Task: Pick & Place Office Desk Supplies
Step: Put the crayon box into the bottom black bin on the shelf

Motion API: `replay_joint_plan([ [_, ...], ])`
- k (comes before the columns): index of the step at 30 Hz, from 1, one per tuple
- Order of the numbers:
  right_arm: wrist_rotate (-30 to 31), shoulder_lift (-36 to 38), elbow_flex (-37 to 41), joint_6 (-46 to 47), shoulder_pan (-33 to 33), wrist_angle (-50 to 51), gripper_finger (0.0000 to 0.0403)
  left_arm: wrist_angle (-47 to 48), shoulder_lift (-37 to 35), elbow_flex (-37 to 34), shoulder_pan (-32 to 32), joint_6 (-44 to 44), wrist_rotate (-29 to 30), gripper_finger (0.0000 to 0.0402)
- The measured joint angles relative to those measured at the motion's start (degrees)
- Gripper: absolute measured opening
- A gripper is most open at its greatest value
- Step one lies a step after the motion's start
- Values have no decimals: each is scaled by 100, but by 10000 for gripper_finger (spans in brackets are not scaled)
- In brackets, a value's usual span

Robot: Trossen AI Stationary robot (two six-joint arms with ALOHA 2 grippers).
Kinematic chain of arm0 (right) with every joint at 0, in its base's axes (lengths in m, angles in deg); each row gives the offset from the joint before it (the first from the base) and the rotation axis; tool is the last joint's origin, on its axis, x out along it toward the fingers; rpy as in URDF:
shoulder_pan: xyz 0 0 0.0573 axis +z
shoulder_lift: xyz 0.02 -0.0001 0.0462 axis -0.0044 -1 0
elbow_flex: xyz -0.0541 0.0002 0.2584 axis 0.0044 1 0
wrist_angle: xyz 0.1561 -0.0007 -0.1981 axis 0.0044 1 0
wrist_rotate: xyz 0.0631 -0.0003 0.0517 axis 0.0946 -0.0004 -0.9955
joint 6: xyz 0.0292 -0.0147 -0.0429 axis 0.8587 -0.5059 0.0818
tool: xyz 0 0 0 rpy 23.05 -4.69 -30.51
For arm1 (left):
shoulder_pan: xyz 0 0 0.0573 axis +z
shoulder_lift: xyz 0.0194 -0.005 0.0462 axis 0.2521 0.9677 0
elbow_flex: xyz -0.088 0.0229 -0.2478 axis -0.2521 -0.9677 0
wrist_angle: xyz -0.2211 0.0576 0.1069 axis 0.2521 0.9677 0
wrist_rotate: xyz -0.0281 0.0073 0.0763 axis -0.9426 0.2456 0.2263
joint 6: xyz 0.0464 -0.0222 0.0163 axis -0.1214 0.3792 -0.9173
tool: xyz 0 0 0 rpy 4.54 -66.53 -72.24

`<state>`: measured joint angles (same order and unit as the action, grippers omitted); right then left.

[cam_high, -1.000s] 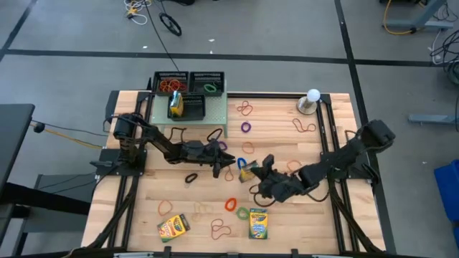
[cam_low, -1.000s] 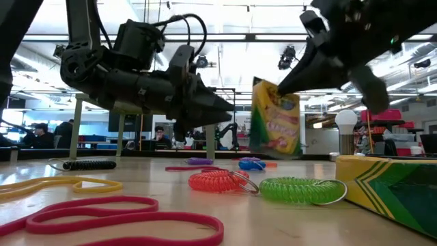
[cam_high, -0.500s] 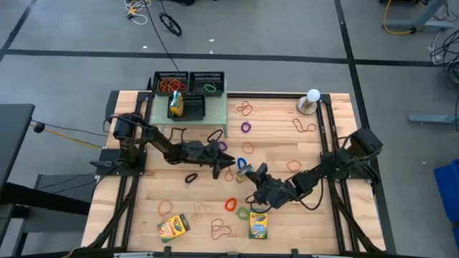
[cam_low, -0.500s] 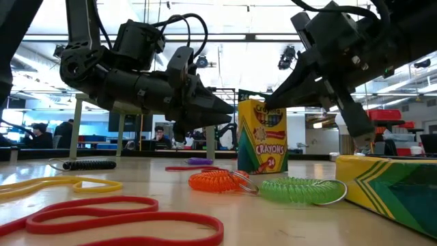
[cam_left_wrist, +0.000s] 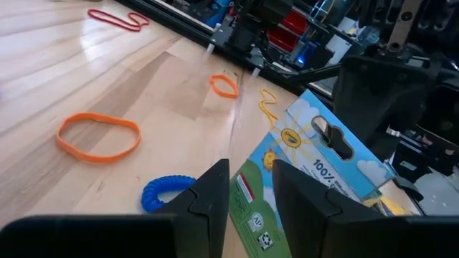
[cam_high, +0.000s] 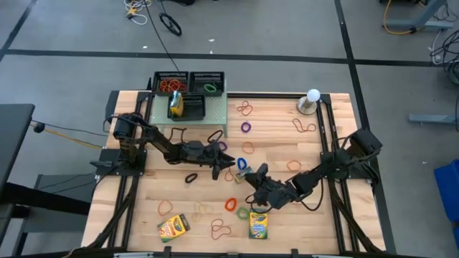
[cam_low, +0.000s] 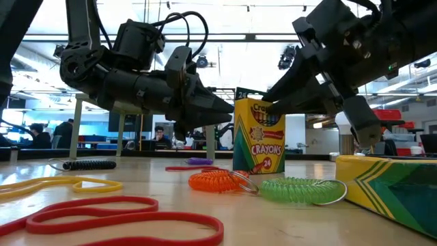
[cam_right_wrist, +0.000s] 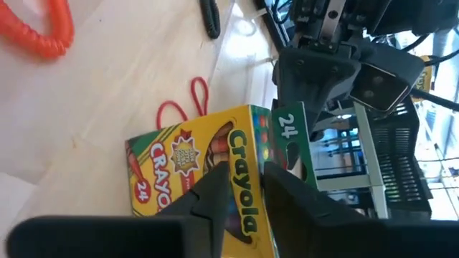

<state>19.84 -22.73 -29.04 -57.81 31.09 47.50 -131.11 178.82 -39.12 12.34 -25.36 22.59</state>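
Yellow-and-green cardboard marks the crayon box [cam_low: 258,136] standing upright on the wooden table [cam_high: 330,229], near the table's middle, its base flat on the boards and its green flap raised. The right gripper [cam_high: 252,176] is right at this box, its 2 fingers [cam_right_wrist: 287,193] lying along the box's top edge with a narrow gap between them; whether they still pinch the cardboard I cannot tell. The left gripper [cam_high: 224,164] hovers just beside the box on the side toward the pale green shelf [cam_high: 190,109], fingers [cam_left_wrist: 211,193] partly parted and holding nothing, with the box's printed back face just ahead of the tips. Little free room is left around the box: a blue coiled band [cam_high: 242,165] lies just beside it on the shelf side, while an orange coiled band [cam_low: 217,180] and a green coiled band [cam_low: 298,189] lie touching each other on the side away from the shelf. Farther that way, near the table's front edge, 2 more crayon boxes [cam_high: 257,223] lie flat, well apart from each other, with loose red loops [cam_low: 123,215] nearby. On the shelf at the far edge sit black mesh trays [cam_high: 189,82], one holding another crayon box.
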Motion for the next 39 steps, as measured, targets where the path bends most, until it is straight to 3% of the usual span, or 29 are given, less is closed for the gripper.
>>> replay_joint_plan([
  [8,273,96,2,240,201,-584,152,-233,0,19,0,7,-319,115],
  [13,704,581,4,584,238,-411,160,-233,0,93,2,-78,-320,114],
  [17,741,1435,4,1393,288,566,131,-110,-287,106,12,-154,-329,114],
  [22,649,2637,43,3624,260,3128,48,737,-1245,107,11,-378,-276,101],
  [25,498,3234,415,4774,157,3855,9,2037,-1867,314,-15,-382,-62,89],
  [28,477,3719,984,5582,-12,3729,15,4235,-2207,983,-95,-424,235,84],
  [32,555,4234,1753,6294,-398,3372,8,6732,-2120,2217,-208,-449,446,90],
  [39,197,4797,2893,6497,-908,2069,9,9260,-1493,4121,-278,123,495,136],
])
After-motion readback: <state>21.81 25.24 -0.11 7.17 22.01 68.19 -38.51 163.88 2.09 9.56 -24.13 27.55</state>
